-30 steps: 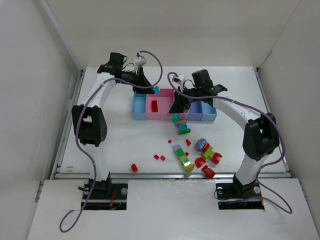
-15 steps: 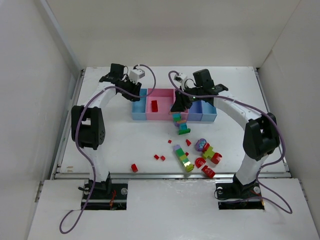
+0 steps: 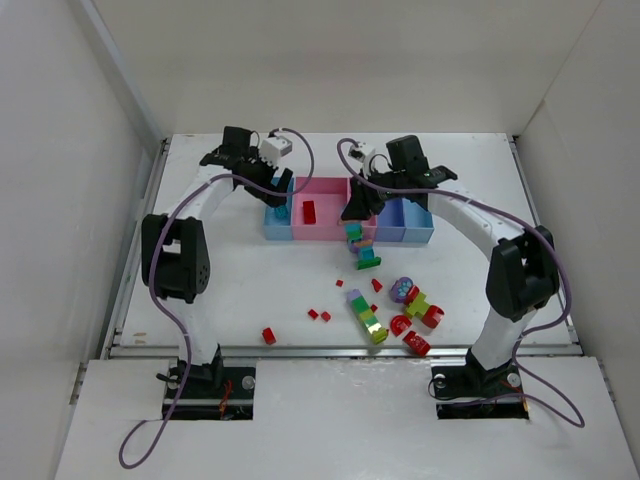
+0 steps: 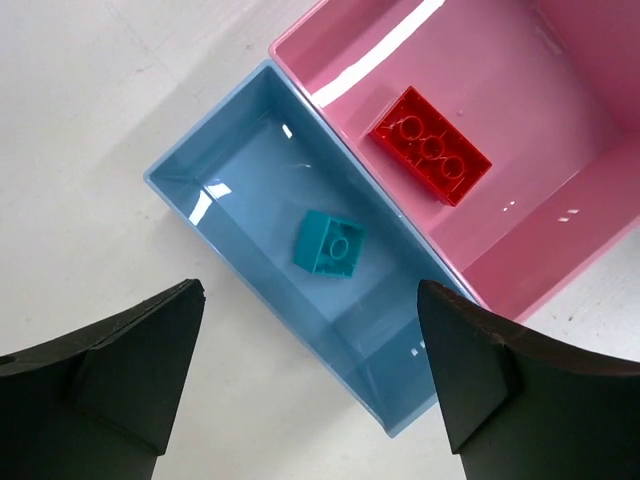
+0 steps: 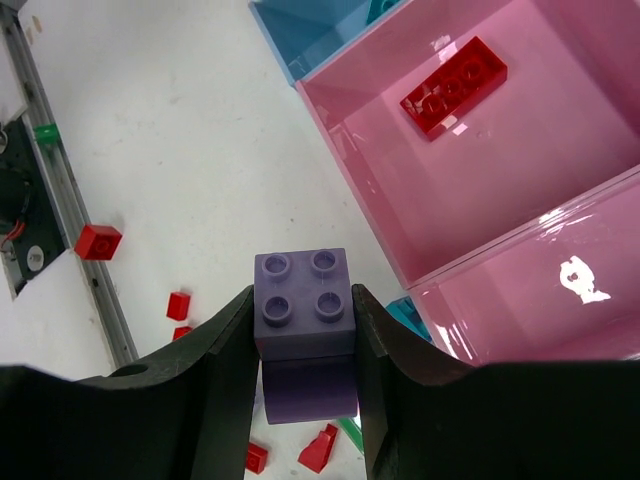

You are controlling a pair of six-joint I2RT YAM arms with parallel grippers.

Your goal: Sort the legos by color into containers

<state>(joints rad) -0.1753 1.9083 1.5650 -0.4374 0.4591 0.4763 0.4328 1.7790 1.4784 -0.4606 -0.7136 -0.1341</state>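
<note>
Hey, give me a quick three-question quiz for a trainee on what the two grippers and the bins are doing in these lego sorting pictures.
1. Fill in: the right gripper is shut on a ___ brick.
2. True or false: the left gripper is shut on the teal brick.
3. The red brick lies: A in the left gripper, B in the wide pink bin, C in the right gripper.

Key
1. Purple: the purple brick sits between its fingers.
2. False: it is open above the light blue bin, where the teal brick lies.
3. B.
</note>
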